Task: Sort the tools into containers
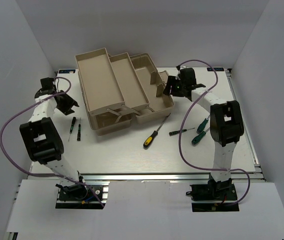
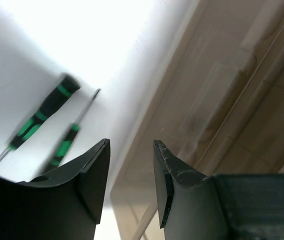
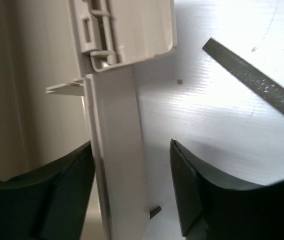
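Evidently neither hand carries anything: the left hand [image 2: 131, 150], half-spread, hangs near two short green-and-black drivers [image 2: 37, 120] on the white table [image 2: 57, 40], seemingly to pick one, while the right hand [image 3: 131, 150] gapes astride a wall of the beige plastic toolbox [image 3: 112, 110] (flat grey file [image 3: 254, 85] alongside).

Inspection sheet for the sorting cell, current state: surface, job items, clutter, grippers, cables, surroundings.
Surface: white table, tools loose on it.
Job's things: beige toolbox open, no tool seen in its trays; yellow-handled screwdriver, black-handled screwdriver and two green-handled screwdrivers in front and right of it; two short drivers on its left.
Clutter: small speck by the toolbox corner.
Grippers: left gripper open, empty, beside the toolbox; right gripper open above its right wall, gripping nothing.
Cables: purple cables loop off both arms; the right one crosses over the black-handled screwdriver in the top view.
Surroundings: white enclosure walls; nothing else seen.
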`<state>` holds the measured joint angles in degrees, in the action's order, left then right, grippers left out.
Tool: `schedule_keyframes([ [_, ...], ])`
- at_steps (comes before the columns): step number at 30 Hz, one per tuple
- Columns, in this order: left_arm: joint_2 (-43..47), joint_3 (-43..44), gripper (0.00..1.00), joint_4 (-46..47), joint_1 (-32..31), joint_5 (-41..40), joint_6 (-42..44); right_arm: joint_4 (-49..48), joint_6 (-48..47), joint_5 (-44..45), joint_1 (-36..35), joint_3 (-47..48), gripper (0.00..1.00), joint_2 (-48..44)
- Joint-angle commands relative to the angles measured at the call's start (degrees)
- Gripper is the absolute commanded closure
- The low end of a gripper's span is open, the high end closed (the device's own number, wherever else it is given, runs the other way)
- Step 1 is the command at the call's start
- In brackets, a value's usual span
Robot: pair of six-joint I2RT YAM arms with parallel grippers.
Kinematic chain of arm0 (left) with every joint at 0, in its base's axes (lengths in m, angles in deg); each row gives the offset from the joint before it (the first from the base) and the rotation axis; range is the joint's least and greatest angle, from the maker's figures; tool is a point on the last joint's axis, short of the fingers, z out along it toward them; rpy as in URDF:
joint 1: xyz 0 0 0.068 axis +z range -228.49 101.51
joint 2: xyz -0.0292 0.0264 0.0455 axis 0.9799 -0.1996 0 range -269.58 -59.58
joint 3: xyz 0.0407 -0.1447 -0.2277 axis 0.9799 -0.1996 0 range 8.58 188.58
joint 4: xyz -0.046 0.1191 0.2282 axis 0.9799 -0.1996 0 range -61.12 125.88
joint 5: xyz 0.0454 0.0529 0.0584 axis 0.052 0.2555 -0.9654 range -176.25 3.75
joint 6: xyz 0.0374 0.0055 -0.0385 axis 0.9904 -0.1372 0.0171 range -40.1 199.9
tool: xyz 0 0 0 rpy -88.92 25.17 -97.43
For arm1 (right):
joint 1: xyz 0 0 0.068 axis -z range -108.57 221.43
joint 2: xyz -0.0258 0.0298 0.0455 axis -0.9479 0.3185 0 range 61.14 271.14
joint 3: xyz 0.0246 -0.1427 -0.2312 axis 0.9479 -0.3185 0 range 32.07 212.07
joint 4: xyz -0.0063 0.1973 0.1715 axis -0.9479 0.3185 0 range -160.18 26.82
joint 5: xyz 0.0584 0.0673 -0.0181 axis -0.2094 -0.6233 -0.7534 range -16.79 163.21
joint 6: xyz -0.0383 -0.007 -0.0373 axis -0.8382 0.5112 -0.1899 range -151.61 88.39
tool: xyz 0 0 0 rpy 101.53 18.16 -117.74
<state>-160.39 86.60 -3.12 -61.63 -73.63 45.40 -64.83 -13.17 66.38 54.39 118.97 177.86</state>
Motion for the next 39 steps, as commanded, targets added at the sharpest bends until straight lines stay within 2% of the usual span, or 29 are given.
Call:
schedule_keyframes([
  [1,9.0,-3.1,0.50,-0.8,0.0,-5.8,2.3,-4.6,-3.6,-2.4,0.9,-0.5,0.31,-5.8],
  [2,10.4,-3.7,0.50,-0.5,-0.1,-6.2,2.3,-4.6,-5.1,-3.4,1.0,-0.5,0.28,-6.5],
  [3,12.8,-4.2,0.50,-0.9,-0.1,-6.9,2.3,-3.9,-10.0,-7.2,1.0,-0.1,0.17,-7.7],
  [4,14.0,-4.8,0.50,-1.3,-0.1,-8.4,2.6,-3.3,-12.4,-9.3,1.6,0.2,0.13,-8.5],
  [8,19.9,-9.1,0.52,-3.2,0.0,-11.3,5.0,-3.1,-23.9,-17.5,3.5,-1.3,0.11,-13.6],
  [11,24.6,-15.9,0.57,-3.4,-0.7,-13.7,6.5,-4.5,-32.0,-22.9,4.5,-5.0,0.29,-18.5],
  [12,25.7,-17.8,0.58,-3.3,-0.8,-14.1,6.7,-4.7,-33.9,-25.1,4.7,-6.3,0.63,-21.3],
  [13,26.5,-19.5,0.59,-2.9,-1.0,-14.6,6.8,-4.7,-35.7,-27.9,5.2,-9.2,0.90,-22.8],
  [14,28.2,-22.4,0.59,-2.1,-0.9,-15.9,7.0,-4.6,-40.1,-34.7,5.2,-12.4,1.00,-25.9],
  [17,28.1,-24.9,0.59,-0.5,-0.9,-18.1,7.7,1.0,-48.8,-47.4,5.0,-17.8,1.00,-30.9],
  [18,27.3,-25.8,0.58,1.0,-0.9,-18.9,8.0,1.3,-50.5,-54.0,4.6,-19.6,0.79,-34.0],
  [19,26.5,-25.8,0.57,1.8,-0.9,-19.1,8.5,2.0,-50.9,-56.1,3.7,-21.3,0.65,-35.2],
  [21,23.3,-25.3,0.56,4.5,-0.9,-19.3,9.4,4.7,-51.9,-57.6,1.2,-25.1,0.45,-38.4],
  [24,19.4,-23.8,0.55,6.2,-1.0,-20.5,10.6,5.3,-51.9,-56.1,-0.8,-29.3,0.38,-41.1],
  [26,15.9,-21.5,0.54,7.6,-1.1,-20.9,12.3,5.4,-50.7,-55.8,-1.5,-30.8,0.37,-42.4],
  [32,9.9,-17.8,0.53,12.0,-3.6,-21.9,15.4,8.4,-50.3,-54.7,-1.6,-32.0,0.27,-43.6],
  [39,7.8,-18.0,0.52,15.1,-4.2,-25.3,19.0,10.5,-50.1,-55.4,-1.6,-32.0,0.26,-43.5],
])
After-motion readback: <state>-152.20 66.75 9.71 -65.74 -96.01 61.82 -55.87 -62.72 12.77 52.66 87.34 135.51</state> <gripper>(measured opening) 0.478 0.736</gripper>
